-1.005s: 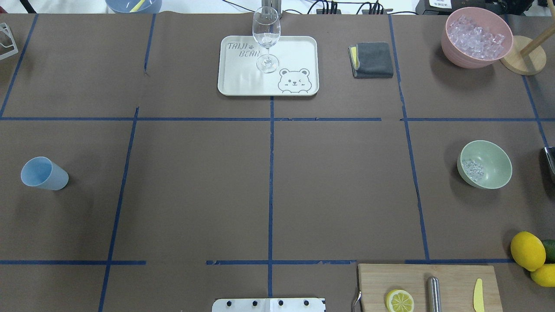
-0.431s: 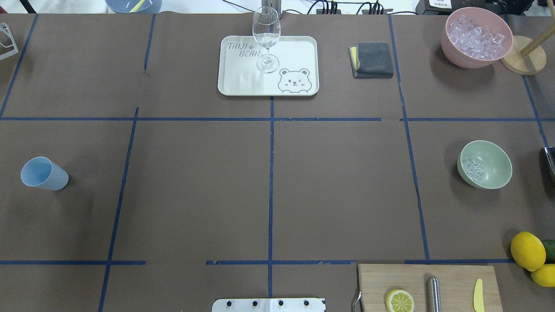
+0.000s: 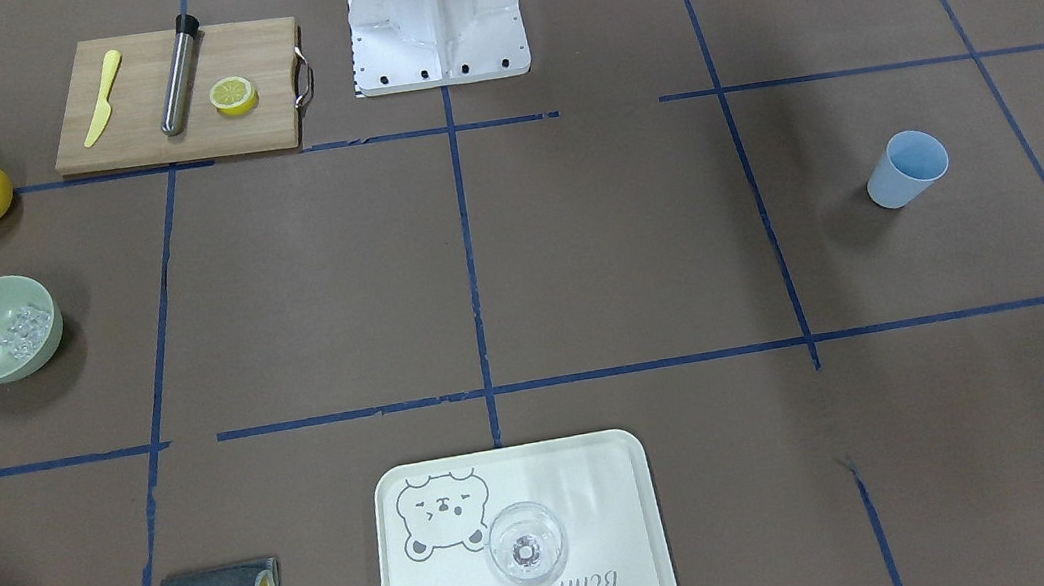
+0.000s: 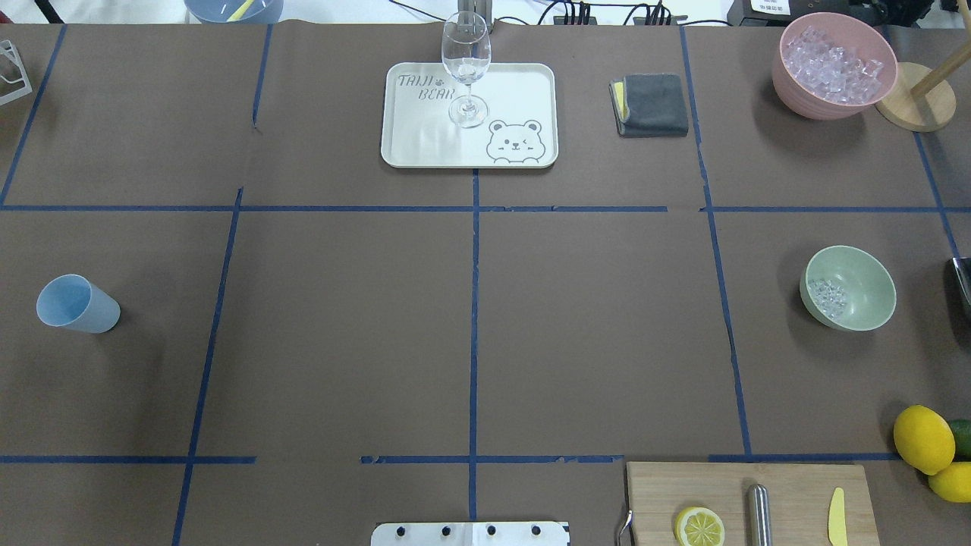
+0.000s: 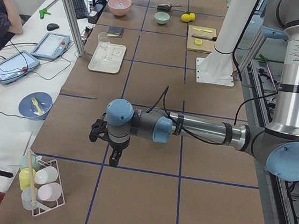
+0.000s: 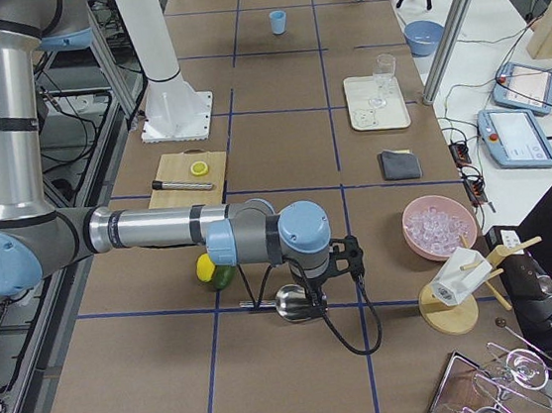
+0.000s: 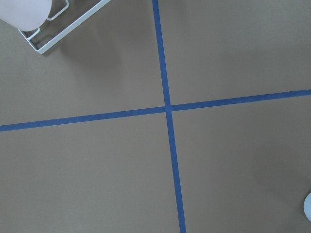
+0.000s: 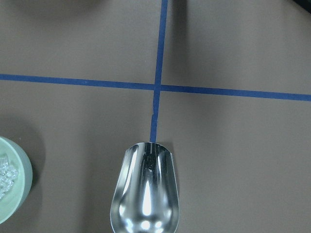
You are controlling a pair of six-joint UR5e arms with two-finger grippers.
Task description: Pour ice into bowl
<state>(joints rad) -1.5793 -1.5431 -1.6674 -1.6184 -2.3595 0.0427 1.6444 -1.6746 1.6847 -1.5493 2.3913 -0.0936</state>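
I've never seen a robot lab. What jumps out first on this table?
From overhead, the pink tub heaped with clear lumps at the far right corner, and the wine glass standing on a bear-printed tray at the far middle. Nearer, on the right, a pale green bowl holds a little ice.
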